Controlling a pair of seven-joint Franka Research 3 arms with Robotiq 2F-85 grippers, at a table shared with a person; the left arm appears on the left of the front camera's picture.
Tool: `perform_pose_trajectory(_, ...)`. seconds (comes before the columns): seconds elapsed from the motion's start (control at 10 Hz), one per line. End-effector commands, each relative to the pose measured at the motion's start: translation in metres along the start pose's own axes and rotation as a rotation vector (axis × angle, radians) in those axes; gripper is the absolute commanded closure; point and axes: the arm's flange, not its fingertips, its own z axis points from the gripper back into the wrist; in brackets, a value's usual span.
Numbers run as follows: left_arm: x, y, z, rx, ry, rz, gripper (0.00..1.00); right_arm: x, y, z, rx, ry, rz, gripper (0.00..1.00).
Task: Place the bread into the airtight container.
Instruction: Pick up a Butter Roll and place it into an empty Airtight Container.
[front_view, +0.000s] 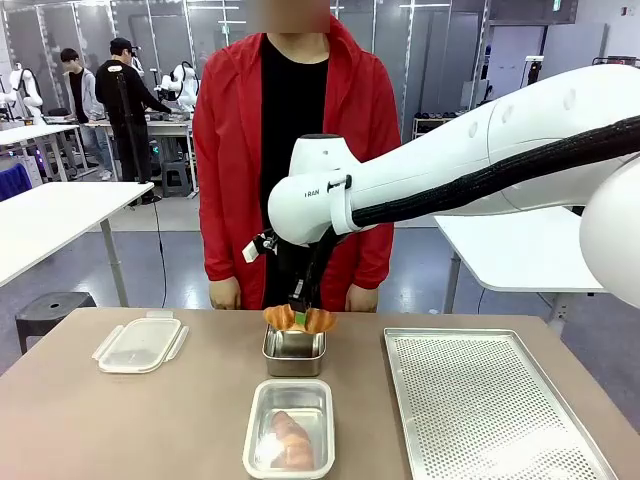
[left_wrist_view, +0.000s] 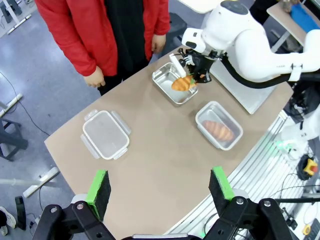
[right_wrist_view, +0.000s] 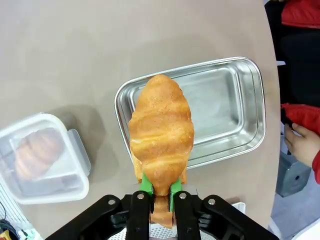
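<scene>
Bread (right_wrist_view: 161, 130): a croissant, golden-brown, ridged crust, fat in the middle and tapering to both ends. It hangs in the air over the near rim of the pan (right_wrist_view: 240, 100), not touching it. The right gripper (right_wrist_view: 161, 187) has it around the middle, green pads pinched tight on the crust, and an end sticks out on each side. The pan is a small rectangular steel one, shiny, with rounded corners and a rolled lip, its floor bare. Just on the robot's side of it sits the container (front_view: 255, 440), clear plastic, rectangular with soft corners, and a second croissant (front_view: 290, 440) lies inside. Well off to the robot's left lies a flat clear lid (front_view: 140, 345) with snap flaps on its sides. To the right is a large metal tray (front_view: 480, 400), perforated all over. The table (front_view: 150, 420) is matte brown. A person (front_view: 230, 130) in a red jacket stands at the far edge, hands low. The left gripper (left_wrist_view: 160, 187) hovers high above the table, jaws spread wide, nothing between the pads.
</scene>
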Motion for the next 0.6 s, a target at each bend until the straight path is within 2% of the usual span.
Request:
perform_pose_trajectory(0.0, 0.0, -0.001, 0.001, -0.012, -0.006, -0.007, 0.0, -0.007, 0.004, 0.005, -0.006, 0.008, 0.009, 1.0)
perform_pose_trajectory(0.1, 0.0, -0.001, 0.001, -0.012, -0.006, -0.007, 0.0, -0.007, 0.004, 0.005, -0.006, 0.008, 0.009, 1.0)
perform_pose_trajectory(0.2, 0.0, -0.001, 0.001, -0.012, -0.006, -0.007, 0.0, 0.0, 0.0, 0.001, -0.001, 0.0, -0.001, 0.85)
perform_pose_trajectory(0.4, 0.0, -0.001, 0.001, -0.012, -0.006, -0.007, 0.0, 0.006, 0.004, -0.02, -0.073, -0.039, -0.324, 0.85)
perform_pose_trajectory(0.5, 0.0, -0.001, 0.001, -0.012, -0.006, -0.007, 0.0, 0.009, 0.007, -0.024, -0.07, -0.045, -0.382, 0.85)
